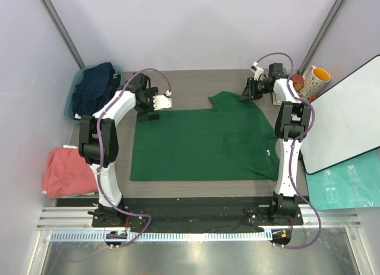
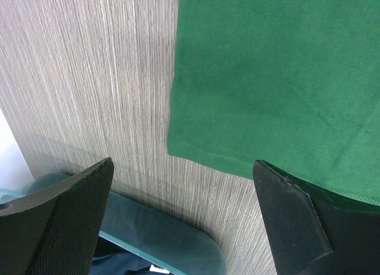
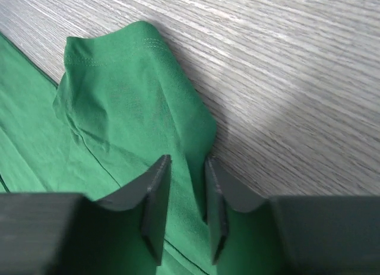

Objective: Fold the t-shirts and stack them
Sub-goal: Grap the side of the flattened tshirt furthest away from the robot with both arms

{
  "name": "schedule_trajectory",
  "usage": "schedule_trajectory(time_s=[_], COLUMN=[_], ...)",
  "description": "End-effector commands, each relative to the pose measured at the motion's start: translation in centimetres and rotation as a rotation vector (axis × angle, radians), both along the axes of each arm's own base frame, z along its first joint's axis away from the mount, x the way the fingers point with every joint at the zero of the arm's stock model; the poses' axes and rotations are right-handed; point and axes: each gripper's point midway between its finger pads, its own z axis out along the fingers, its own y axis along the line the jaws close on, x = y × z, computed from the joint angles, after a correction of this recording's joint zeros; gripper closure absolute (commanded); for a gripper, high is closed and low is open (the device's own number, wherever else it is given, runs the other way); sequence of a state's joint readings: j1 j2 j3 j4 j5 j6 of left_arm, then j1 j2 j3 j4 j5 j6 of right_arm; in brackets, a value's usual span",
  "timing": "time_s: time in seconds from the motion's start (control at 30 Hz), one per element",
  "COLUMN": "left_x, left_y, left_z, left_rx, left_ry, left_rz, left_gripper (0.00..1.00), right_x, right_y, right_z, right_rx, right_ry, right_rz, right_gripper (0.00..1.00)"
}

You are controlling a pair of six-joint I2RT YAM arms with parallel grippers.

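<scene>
Right jaws, narrowed onto a raised ridge of sleeve, are closing on the dark green t-shirt (image 3: 130, 108) by the far edge of the bench (image 3: 285, 61), toward its right corner. Left jaws stand wide open, holding nothing, straddling the shirt's far hem corner beside the teal tub (image 2: 160, 233). The shirt lies flat mid-bench. To fold well, the left should take both layers at that corner first. Both arms should then carry the far edge evenly toward the near edge.

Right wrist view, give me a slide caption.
Right gripper is closing on a raised fold of the green t-shirt on the wood-grain table.
</scene>
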State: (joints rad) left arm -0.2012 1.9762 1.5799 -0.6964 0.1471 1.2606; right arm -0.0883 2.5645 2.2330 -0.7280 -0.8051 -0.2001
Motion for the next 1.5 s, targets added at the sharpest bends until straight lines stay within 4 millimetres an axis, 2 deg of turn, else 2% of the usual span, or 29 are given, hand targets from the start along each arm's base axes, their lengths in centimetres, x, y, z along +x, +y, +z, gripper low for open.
schedule_trajectory(time_s=[0.0,0.1,0.2,0.27,0.4,0.53,0.57,0.6,0.63,0.67,0.73,0.8,0.87,0.9,0.93,0.97,1.1,1.17,1.2,1.33,1.47], left_x=[0.2,-0.2,-0.4,-0.4,-0.7,-0.5,-0.5,-0.4,-0.2,-0.2,0.0,-0.2,-0.3,-0.6,-0.7,-0.9,-0.8,-0.7,-0.7,-0.8,-0.9], left_y=[-0.9,-1.0,-0.9,-0.9,-1.1,-1.3,-1.3,-1.4,-1.4,-1.4,-1.4,-1.5,-1.5,-1.6,-1.5,-1.6,-1.5,-1.5,-1.5,-1.2,-1.2], left_z=[0.5,0.3,0.2,0.2,-0.2,-0.3,-0.4,-0.3,-0.2,-0.2,-0.1,-0.2,-0.2,-0.5,-0.6,-0.7,-0.7,-0.4,-0.3,-0.3,-0.4], left_rx=[-0.024,-0.026,-0.027,-0.029,-0.035,-0.039,-0.038,-0.04,-0.04,-0.04,-0.045,-0.049,-0.054,-0.053,-0.054,-0.056,-0.053,-0.054,-0.054,-0.043,-0.04], left_ry=[-0.014,-0.01,-0.013,-0.014,-0.009,-0.017,-0.016,-0.022,-0.03,-0.028,-0.036,-0.034,-0.039,-0.03,-0.027,-0.024,-0.029,-0.034,-0.038,-0.038,-0.034], left_rz=[-0.025,-0.028,-0.027,-0.026,-0.031,-0.037,-0.039,-0.041,-0.042,-0.042,-0.041,-0.043,-0.046,-0.049,-0.05,-0.054,-0.051,-0.048,-0.047,-0.036,-0.029], left_gripper=[0.0,0.0,0.0,0.0,0.0,0.0,0.0,0.0,0.0,0.0,0.0,0.0,0.0,0.0,0.0,0.0,0.0,0.0,0.0,0.0,0.0], right_x=[1.2,1.3,0.6,-0.4,-2.8,-6.6,-8.4,-9.4,-10.6,-12.2,-13.6,-13.0,-10.1,-9.2,-6.6,-5.4,-0.1,1.7,2.1,4.7,6.5], right_y=[0.3,0.5,1.0,1.8,2.9,3.9,3.9,3.7,4.9,4.8,5.3,5.0,4.6,4.1,3.5,3.0,1.6,1.3,1.2,0.8,0.0], right_z=[6.1,7.4,8.9,10.1,10.8,9.7,9.0,8.3,7.6,7.1,6.2,6.0,6.7,6.2,6.7,7.0,7.0,7.3,6.4,5.6,2.8], right_rx=[-0.015,-0.035,-0.041,-0.039,-0.063,-0.1,-0.106,-0.115,-0.132,-0.151,-0.17,-0.186,-0.209,-0.242,-0.263,-0.274,-0.278,-0.295,-0.296,-0.315,-0.344], right_ry=[-0.133,-0.171,-0.189,-0.191,-0.192,-0.127,-0.058,-0.032,-0.028,0.026,0.066,0.066,-0.012,-0.017,-0.111,-0.14,-0.189,-0.227,-0.22,-0.288,-0.292], right_rz=[0.007,0.016,0.044,0.073,0.172,0.31,0.34,0.368,0.443,0.478,0.52,0.482,0.384,0.337,0.281,0.234,0.048,0.023,0.012,-0.027,-0.087], right_gripper=[0.71,0.76,0.78,0.8,0.8,0.79,0.79,0.79,0.79,0.8,0.79,0.71,0.63,0.63,0.61,0.58,0.54,0.53,0.53,0.5,0.43])
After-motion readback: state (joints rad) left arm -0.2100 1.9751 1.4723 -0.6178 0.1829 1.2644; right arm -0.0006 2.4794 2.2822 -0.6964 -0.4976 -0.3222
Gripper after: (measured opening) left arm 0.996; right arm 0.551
